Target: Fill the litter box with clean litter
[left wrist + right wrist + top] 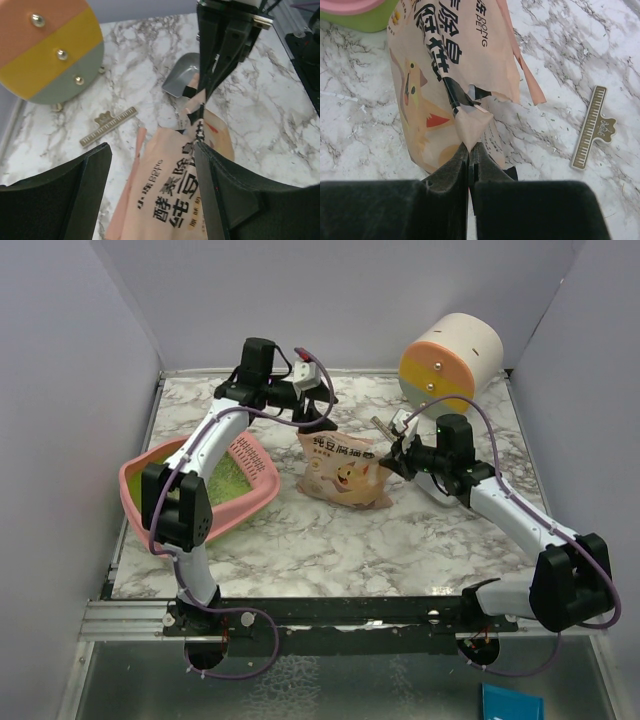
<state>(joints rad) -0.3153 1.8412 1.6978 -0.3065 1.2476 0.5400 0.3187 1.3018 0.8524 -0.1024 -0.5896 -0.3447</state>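
Tan and crinkled, the litter pouch (340, 472) sits near the middle of the white marbled tabletop (330, 540). Its front is printed with a cartoon cat and black Chinese characters. The litter inside cannot be seen.

The right hand (469, 148) has its two fingers pressed together on a torn corner at the pouch's top edge, pinching a small folded flap of the paper. The left hand (152, 149) hangs over the same top edge with its fingers spread wide, both above the pouch. It grips nothing, and it is unclear whether either finger brushes the paper.

The litter box (130, 488), a wide shallow pink tray with a yellow-green inside, sits on the left of the tabletop. It is just left of the pouch and partly under the left arm.

A round drawer unit (450, 362), banded cream, orange and yellow, stands at the far right corner. A grey metal scoop (181, 82) lies on the tabletop just beyond the pouch, beside the right hand. A slim tan clip (592, 127), marked like a ruler, lies flat near the pouch without touching it.
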